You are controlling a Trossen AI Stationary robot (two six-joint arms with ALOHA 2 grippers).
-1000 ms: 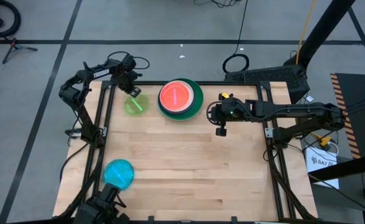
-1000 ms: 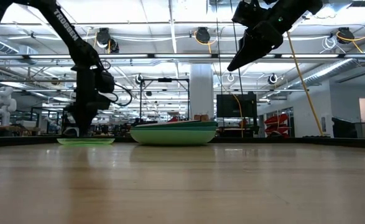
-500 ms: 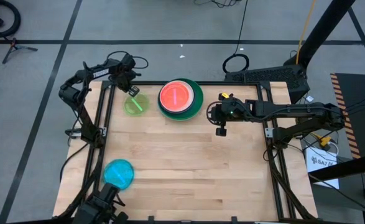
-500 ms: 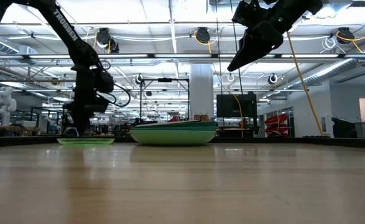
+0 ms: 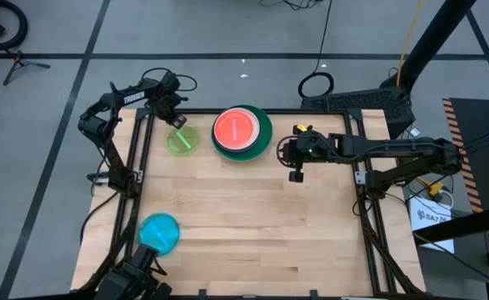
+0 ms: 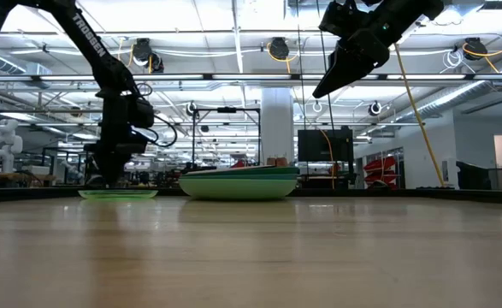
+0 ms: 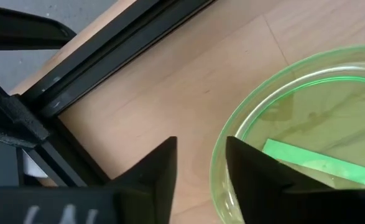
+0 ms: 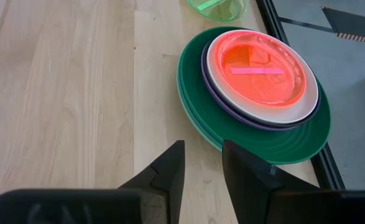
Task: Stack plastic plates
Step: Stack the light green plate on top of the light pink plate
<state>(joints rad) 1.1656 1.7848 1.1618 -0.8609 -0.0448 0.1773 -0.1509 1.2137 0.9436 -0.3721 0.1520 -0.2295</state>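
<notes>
A small yellow-green plate [image 5: 182, 139] lies flat on the table's far left part. My left gripper [image 5: 176, 121] is low at that plate's far-left rim, open, with one finger over the plate's inside and one outside it [image 7: 201, 168]. Right of it stands a stack of plates [image 5: 242, 132]: a dark green large one, then a purple rim, a white rim, and an orange-red plate on top [image 8: 263, 68]. A small blue plate [image 5: 158, 232] lies near the near left corner. My right gripper [image 5: 294, 160] hangs open, high above the table right of the stack [image 6: 327, 85]. My left gripper comes from above and stands astride the yellow-green plate's far-left rim [image 7: 218, 163], one finger inside the plate and one outside. The plate lies flat on the table. Whether either finger touches the rim, I cannot tell.
A black frame rail [image 7: 107, 56] runs along the table's edge just beyond my left gripper. Bare wood [image 5: 261, 225] spreads over the table's middle and near right. A camera mount [image 5: 140, 271] stands at the near left edge beside the blue plate.
My left gripper has crept a little toward the table's far left corner, out to the yellow-green plate's rim. The plate has stayed where it was.
</notes>
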